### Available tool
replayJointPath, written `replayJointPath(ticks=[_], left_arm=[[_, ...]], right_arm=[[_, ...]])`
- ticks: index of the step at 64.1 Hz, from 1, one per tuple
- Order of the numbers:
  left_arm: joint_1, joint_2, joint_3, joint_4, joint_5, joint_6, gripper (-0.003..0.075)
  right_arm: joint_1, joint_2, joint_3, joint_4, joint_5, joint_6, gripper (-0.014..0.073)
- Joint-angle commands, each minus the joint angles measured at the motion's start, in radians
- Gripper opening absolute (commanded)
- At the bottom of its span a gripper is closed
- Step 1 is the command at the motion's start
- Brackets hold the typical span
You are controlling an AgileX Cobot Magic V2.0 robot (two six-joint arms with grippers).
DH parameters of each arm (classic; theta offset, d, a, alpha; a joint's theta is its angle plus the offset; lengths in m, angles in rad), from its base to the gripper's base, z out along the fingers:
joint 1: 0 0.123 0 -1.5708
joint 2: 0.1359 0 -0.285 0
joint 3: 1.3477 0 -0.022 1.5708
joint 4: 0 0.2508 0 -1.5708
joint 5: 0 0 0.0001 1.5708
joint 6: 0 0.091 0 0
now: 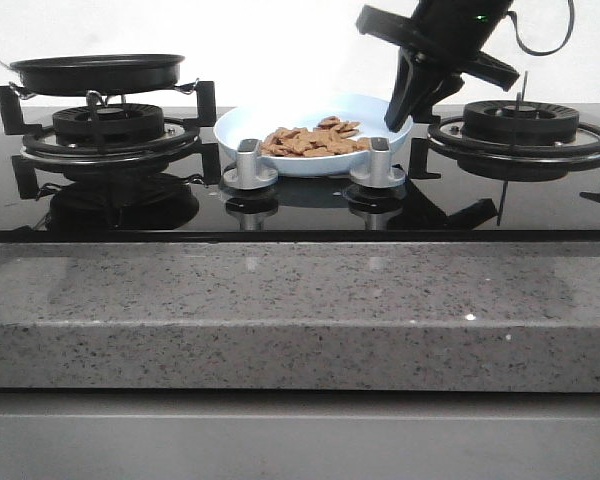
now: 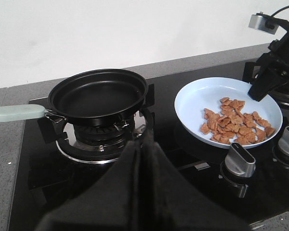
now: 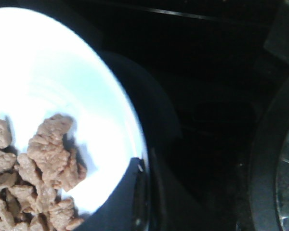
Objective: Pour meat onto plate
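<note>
Right gripper (image 1: 402, 108) pinched shut on plate (image 1: 380, 112) rim; could tip and spill meat (image 1: 315, 140). Left gripper (image 2: 142, 144) closed, empty.

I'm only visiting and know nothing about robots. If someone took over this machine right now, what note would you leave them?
Left gripper: shut, holding nothing, above the stove in front of the pan.
Right gripper: at the far right rim of the plate; whether it grips the rim is unclear.
Meat: heaped on the plate, between the two burners.
Frying pan: empty, resting on the left burner.
Not yet done: the pour.
Left: probably taking a new grip on the plate, then the pour.
</note>
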Motion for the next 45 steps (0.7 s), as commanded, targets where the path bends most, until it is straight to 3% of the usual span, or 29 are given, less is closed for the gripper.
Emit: replayJointPath(ticks=[1, 12, 27, 45], left_arm=[[-0.009, 0.001, -0.027, 0.002, -0.076, -0.011, -0.002], [-0.009, 0.001, -0.027, 0.002, -0.076, -0.011, -0.002], [-0.009, 0.001, -0.027, 0.002, -0.076, -0.011, -0.002], [-0.009, 0.001, -0.027, 0.002, -0.076, -0.011, -0.002]], right_arm=[[-0.003, -0.067, -0.037, 0.033, -0.016, -0.006, -0.0048], [-0.003, -0.067, -0.037, 0.025, 0.003, -0.006, -0.0015], [-0.003, -0.067, -0.037, 0.023, 0.006, -0.006, 0.0255], [-0.003, -0.067, -0.037, 0.023, 0.002, -0.006, 0.0435]])
